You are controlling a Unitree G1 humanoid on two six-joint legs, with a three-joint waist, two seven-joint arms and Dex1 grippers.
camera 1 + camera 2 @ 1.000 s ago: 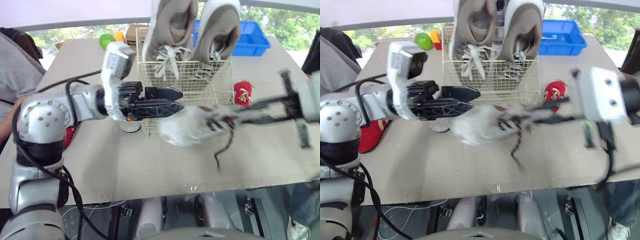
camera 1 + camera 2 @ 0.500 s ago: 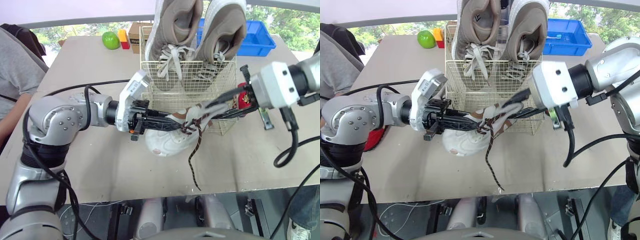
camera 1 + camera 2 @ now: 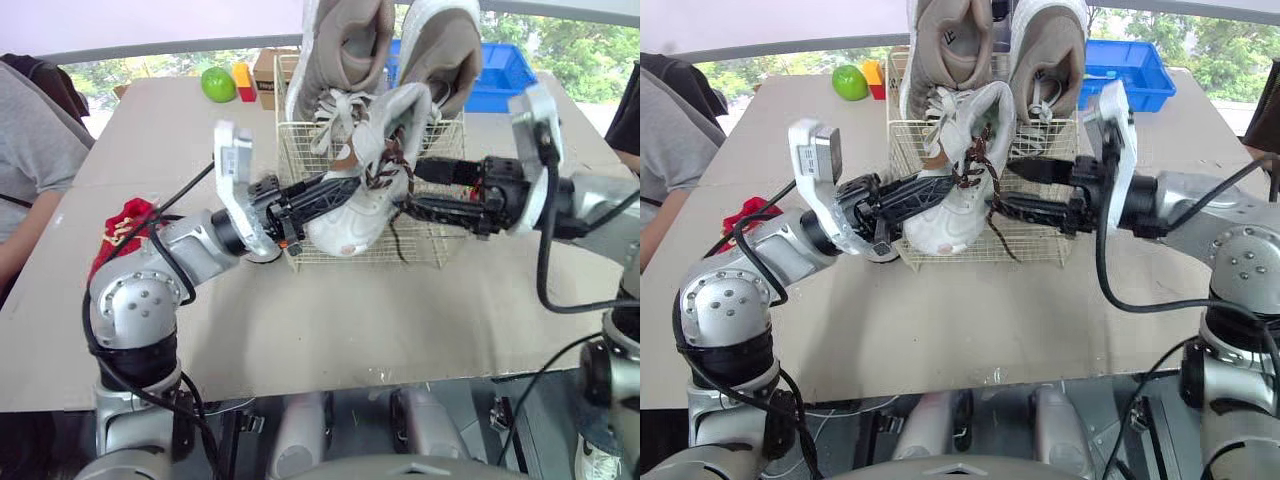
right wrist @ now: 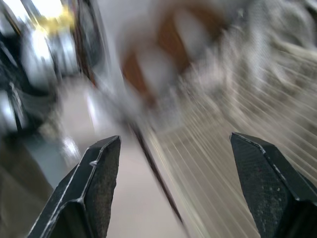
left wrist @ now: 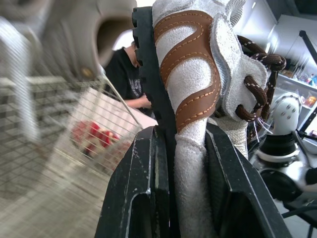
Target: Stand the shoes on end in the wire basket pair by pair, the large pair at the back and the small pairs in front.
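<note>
The left hand (image 3: 325, 192) grips the white shoe (image 3: 365, 165), right hand (image 3: 415, 190) open beside it; ease it upright into the wire basket (image 3: 440, 240), six o'clock of the large pair (image 3: 345, 45).

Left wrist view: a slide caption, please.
Left jaws shut on a white shoe with brown trim, wire basket close by.

Silver arms (image 3: 135, 305); black cables (image 3: 541, 255); black fingers (image 5: 131, 198)
</note>
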